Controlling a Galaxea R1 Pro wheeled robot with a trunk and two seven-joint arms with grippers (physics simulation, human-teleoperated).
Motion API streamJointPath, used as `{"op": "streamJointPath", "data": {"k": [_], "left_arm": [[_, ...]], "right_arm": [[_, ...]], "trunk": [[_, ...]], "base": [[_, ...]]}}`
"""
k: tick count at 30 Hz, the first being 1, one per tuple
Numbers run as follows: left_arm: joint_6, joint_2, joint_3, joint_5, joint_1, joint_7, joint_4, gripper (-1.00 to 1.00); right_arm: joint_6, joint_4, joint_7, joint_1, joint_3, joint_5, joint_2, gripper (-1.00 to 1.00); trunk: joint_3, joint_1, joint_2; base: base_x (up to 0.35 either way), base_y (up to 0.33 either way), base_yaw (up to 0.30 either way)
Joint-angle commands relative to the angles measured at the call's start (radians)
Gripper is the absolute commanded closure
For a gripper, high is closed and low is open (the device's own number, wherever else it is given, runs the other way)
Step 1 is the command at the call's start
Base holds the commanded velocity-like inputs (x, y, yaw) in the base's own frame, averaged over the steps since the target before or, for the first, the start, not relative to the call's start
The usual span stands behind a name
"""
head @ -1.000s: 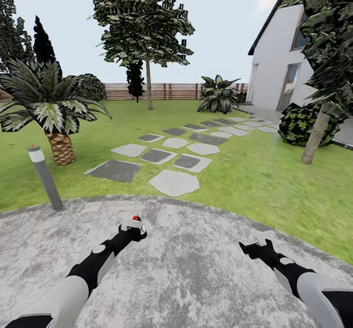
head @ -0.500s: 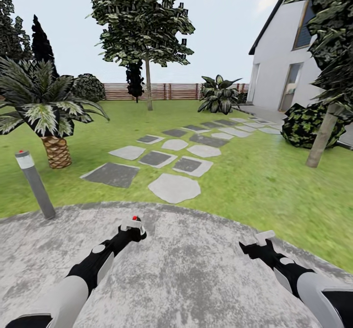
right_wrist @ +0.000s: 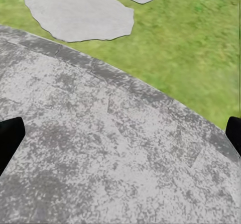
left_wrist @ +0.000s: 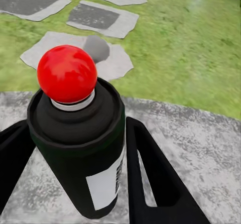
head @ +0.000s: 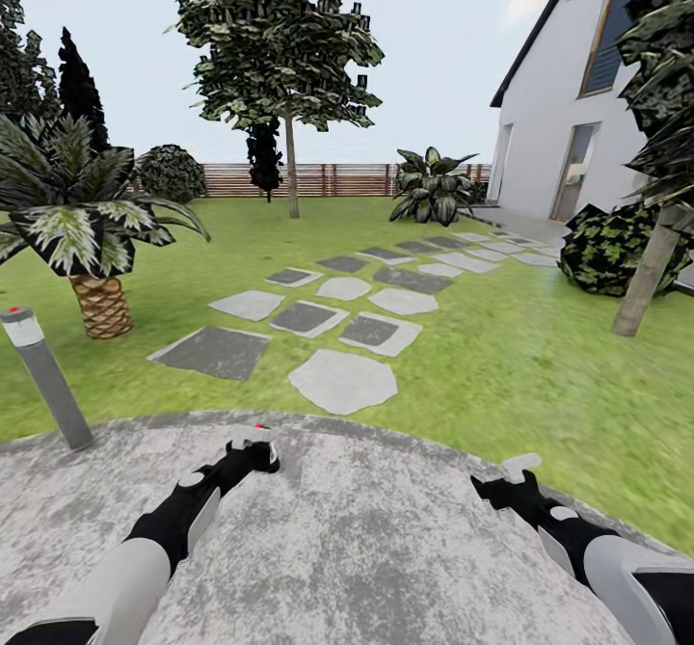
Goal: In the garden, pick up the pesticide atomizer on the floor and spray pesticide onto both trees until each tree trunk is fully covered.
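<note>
My left gripper (head: 253,449) is shut on the pesticide atomizer (head: 253,436), a small can with a red dot on top, held upright over the grey paving. In the left wrist view the atomizer (left_wrist: 75,133) is a dark can with a red ball cap, and the left gripper (left_wrist: 83,184) has a black finger on each side of it. One tree stands far across the lawn, its thin trunk (head: 291,168) ahead of me. The second tree trunk (head: 646,274) leans at the right. My right gripper (head: 511,476) is open and empty, its fingers (right_wrist: 10,138) spread wide over the paving.
A grey bollard lamp (head: 43,375) stands at the paving's left edge, a short palm (head: 82,221) behind it. Stepping stones (head: 342,380) lead over the lawn toward the white house (head: 554,134). A dark shrub (head: 612,245) sits by the right trunk. A wooden fence (head: 318,179) closes the back.
The whole view has advanced: bollard and palm slid left, the right trunk slid right, the stones came nearer. The right arm keeps its pose; the left has shifted a little to the left, still holding the atomizer.
</note>
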Motion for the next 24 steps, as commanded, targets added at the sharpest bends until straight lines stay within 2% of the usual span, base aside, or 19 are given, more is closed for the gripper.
{"op": "streamJointPath", "data": {"k": [1,2,5,9,15,21,24], "left_arm": [[0.016,0.001,0.002,0.001,0.000,0.026,-0.006,1.00],[0.037,0.002,0.005,0.001,0.000,0.070,-0.014,1.00],[0.062,0.003,0.009,0.002,0.000,0.118,-0.024,1.00],[0.075,0.004,0.011,0.001,0.000,0.142,-0.030,1.00],[0.082,0.060,0.015,0.001,0.000,0.157,-0.029,1.00],[0.082,0.076,0.016,0.001,0.000,0.157,-0.022,1.00],[0.082,0.104,0.016,0.001,0.000,0.155,-0.018,1.00]], "right_arm": [[0.000,0.000,-0.004,0.000,0.000,0.000,0.000,-1.00],[0.000,0.000,-0.015,0.000,0.000,0.000,0.000,-1.00],[0.000,0.000,-0.031,0.000,0.000,0.000,0.000,-1.00],[0.000,0.000,-0.039,0.000,0.001,0.001,0.000,-1.00],[0.000,0.000,-0.042,0.000,0.002,0.002,0.001,-1.00],[0.000,0.000,-0.044,0.001,0.001,0.002,0.005,-1.00],[0.000,0.000,-0.044,0.001,0.001,0.002,0.006,-1.00]], "trunk": [[0.000,0.000,0.000],[0.000,0.000,0.000],[0.000,0.000,0.000],[0.000,0.000,0.000],[0.000,0.000,0.000],[0.000,0.000,0.000],[0.000,0.000,0.000]], "base": [[0.345,0.000,0.000],[0.345,0.000,0.000],[0.345,0.000,0.000],[0.345,0.000,0.000],[0.345,0.000,0.000],[0.345,0.000,0.000],[0.345,0.000,0.000]]}}
